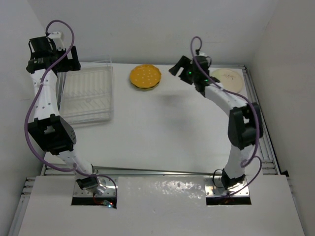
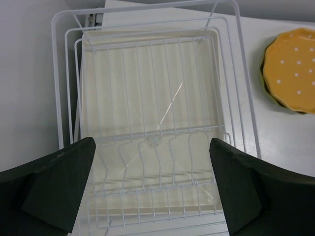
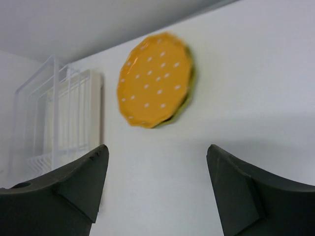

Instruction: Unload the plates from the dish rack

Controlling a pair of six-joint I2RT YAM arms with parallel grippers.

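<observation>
**RACK AND PLATES: CONDITION AS FOUND**

Closest to the left wrist camera, the left gripper [image 2: 152, 142] is released. Its two dark fingers [image 2: 59, 182] stand wide apart with nothing between them. It hangs above the rack [image 2: 55, 88] and does not touch it.

The rack is a cream tray under a white wire frame. It lies flat at the far left of the table [image 1: 162, 132], close to the left wall. Its wire slots show plainly between the parted fingers.

The orange plate [image 1: 145, 76], marked with pale dots, lies flat near the table's far edge. It is just right of the rack and outside it. It is the top of a stack: the right wrist view shows the edge of a green plate [image 3: 190, 91] beneath it. What else the stack holds cannot be told.

The right gripper [image 3: 156, 150] is raised above the table to the right of the stack and points towards it. Its jaws are parted and grasp nothing, so it too is released.

The cream plate [image 1: 227, 80] lies flat at the far right of the table. It is beyond the right arm and partly hidden by it, well apart from the stack and the rack.
</observation>
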